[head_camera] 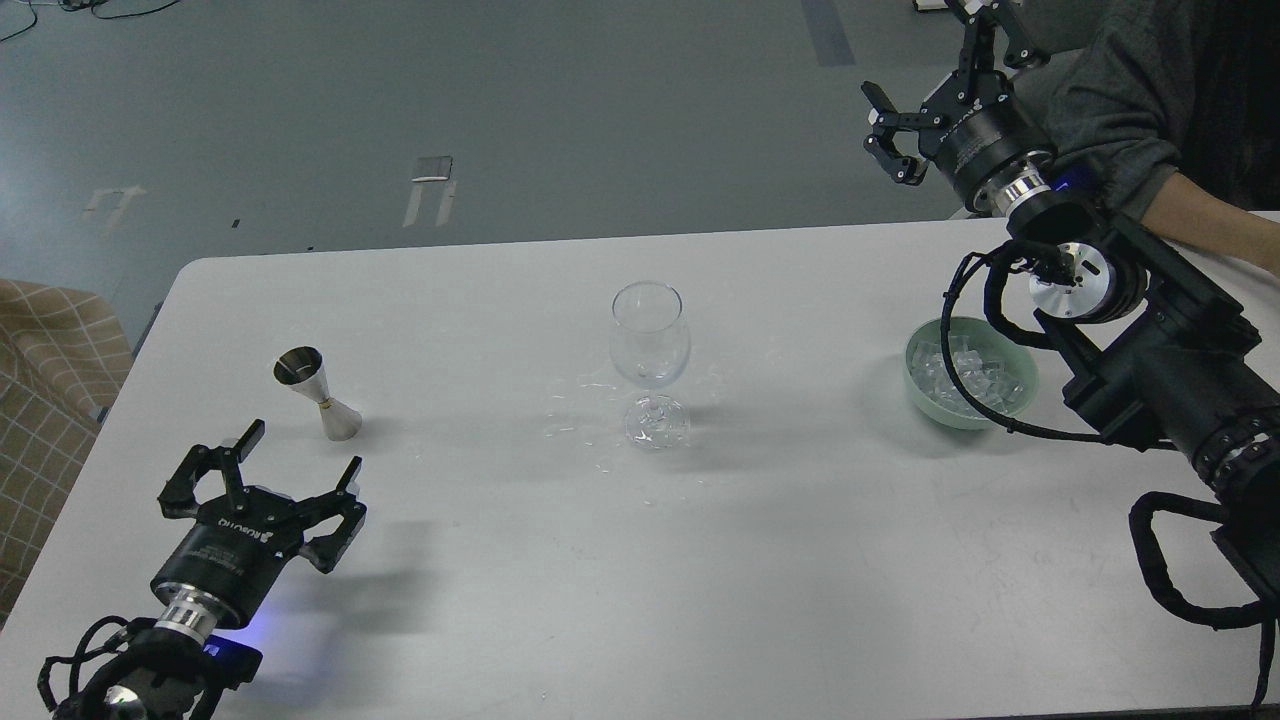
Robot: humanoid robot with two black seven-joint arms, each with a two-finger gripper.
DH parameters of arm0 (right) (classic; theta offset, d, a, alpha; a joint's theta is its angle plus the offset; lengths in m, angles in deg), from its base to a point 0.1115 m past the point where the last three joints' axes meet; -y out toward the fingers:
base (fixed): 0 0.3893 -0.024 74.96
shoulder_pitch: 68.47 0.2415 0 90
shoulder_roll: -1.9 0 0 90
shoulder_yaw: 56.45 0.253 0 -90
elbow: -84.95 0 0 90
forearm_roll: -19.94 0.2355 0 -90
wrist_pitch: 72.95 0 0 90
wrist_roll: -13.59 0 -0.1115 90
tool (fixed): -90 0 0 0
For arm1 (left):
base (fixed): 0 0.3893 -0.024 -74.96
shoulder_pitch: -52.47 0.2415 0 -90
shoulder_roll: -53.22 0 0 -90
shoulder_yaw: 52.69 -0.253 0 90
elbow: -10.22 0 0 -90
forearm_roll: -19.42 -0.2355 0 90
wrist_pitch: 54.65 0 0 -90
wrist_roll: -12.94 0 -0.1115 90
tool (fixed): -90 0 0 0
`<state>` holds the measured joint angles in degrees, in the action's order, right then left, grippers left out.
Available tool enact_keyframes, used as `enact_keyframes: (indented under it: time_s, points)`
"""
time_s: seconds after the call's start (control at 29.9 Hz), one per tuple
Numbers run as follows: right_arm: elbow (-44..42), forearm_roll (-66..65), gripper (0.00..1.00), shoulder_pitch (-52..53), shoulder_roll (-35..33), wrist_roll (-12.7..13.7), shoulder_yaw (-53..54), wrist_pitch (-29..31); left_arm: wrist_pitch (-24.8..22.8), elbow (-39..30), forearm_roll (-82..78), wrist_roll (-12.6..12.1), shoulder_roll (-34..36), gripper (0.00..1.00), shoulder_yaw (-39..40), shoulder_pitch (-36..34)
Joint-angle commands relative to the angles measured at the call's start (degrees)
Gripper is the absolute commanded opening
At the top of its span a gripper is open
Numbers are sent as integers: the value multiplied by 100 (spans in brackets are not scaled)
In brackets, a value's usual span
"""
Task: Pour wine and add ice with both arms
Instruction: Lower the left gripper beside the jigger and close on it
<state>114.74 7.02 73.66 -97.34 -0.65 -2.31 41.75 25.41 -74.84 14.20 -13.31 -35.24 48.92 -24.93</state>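
Note:
A clear stemmed wine glass stands upright mid-table and looks empty. A steel jigger stands left of it; any wine in it cannot be seen. A green bowl at the right holds ice cubes. My left gripper is open and empty, low over the table just in front of the jigger. My right gripper is open and empty, raised beyond the table's far edge, behind the bowl.
A grey-sleeved human arm rests at the far right corner, close to my right gripper. Small wet spots and droplets lie around the glass's foot. A beige checked cloth lies off the table's left edge.

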Motion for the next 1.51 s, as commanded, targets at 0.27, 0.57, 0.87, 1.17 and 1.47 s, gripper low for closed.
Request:
enact_keyframes:
  time_s: [0.27,0.57,0.87,1.17,1.47]
  points:
    - [1,1,100,-19,1,0,1,-10,1697,489,21,408,-154,98,43,-1031]
    - [1,1,100,-27,1,0,1,-10,1733,920,223,734,-154,98,87,-1137]
    - [1,-8,100,-63,1,0,1,-10,1715,1403,215,796,-154,98,192,-1646]
    - [1,-8,100,-63,1,0,1,-10,1715,1808,135,998,-154,98,254,-1998]
    - [1,-8,100,-80,1,0,1,-10,1715,2133,144,1139,-154,94,236,-2201]
